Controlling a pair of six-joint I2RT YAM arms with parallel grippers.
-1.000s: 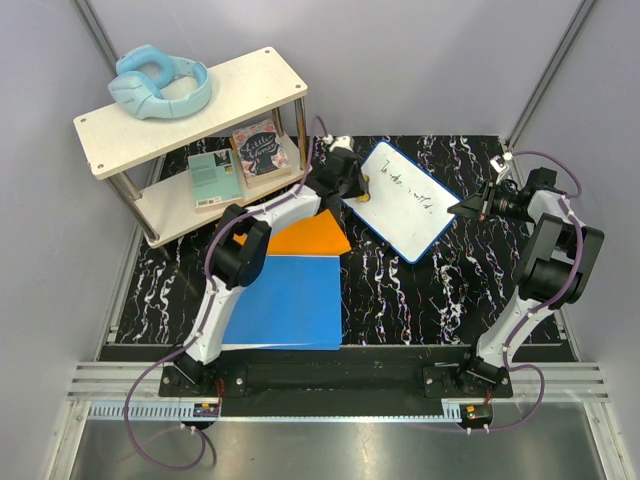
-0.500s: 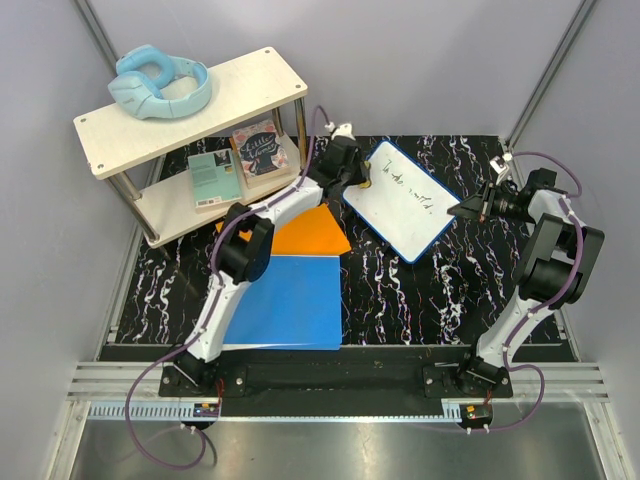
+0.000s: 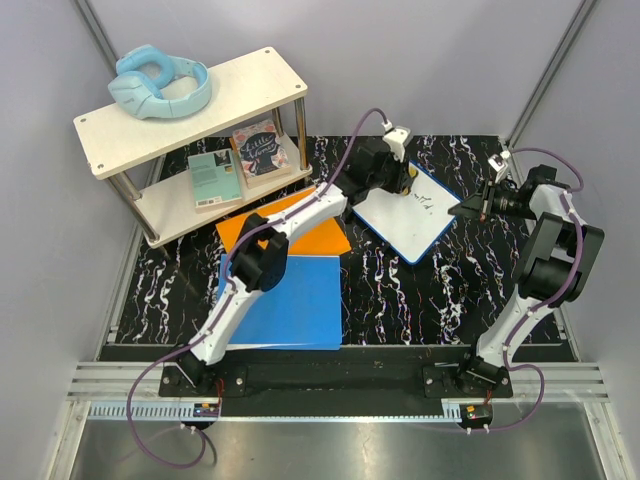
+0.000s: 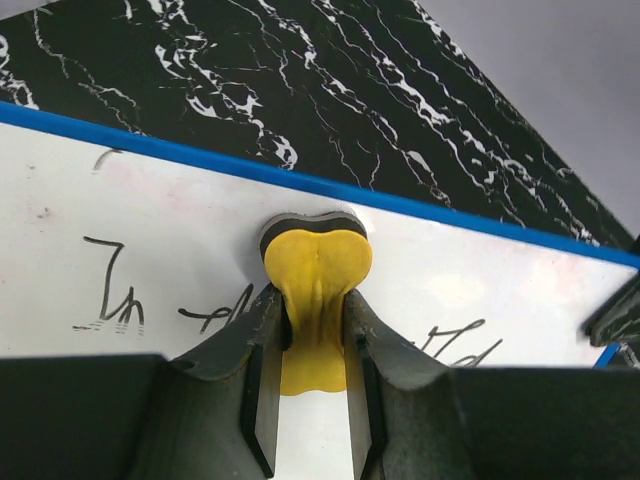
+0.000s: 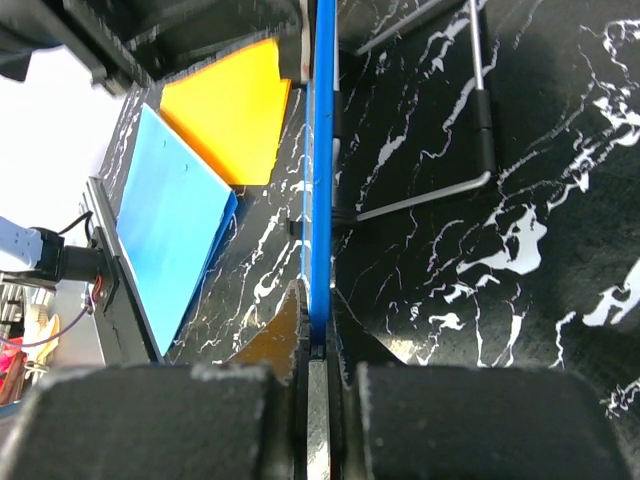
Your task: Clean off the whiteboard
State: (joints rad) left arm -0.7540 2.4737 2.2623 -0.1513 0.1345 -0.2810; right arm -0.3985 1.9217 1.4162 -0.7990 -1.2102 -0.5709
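Observation:
The whiteboard (image 3: 412,228), white with a thin blue rim, lies tilted on the black marbled table, right of centre. Black handwriting (image 4: 112,297) still shows on it. My left gripper (image 3: 402,181) reaches over the board's far part. In the left wrist view that gripper (image 4: 315,335) is shut on a yellow eraser (image 4: 317,262), whose dark pad presses the board (image 4: 480,290) near its blue far rim. My right gripper (image 3: 463,208) is shut on the board's right corner. The right wrist view shows the blue edge (image 5: 322,150) clamped between the jaws of the right gripper (image 5: 318,345).
A wooden two-tier shelf (image 3: 190,105) stands at the back left, with a light blue headset (image 3: 160,82) on top and two books (image 3: 238,163) below. An orange folder (image 3: 305,235) and a blue folder (image 3: 290,300) lie left of the board.
My left gripper has swept right with the eraser, from the board's left corner to its far middle. The right gripper and the board have stayed put.

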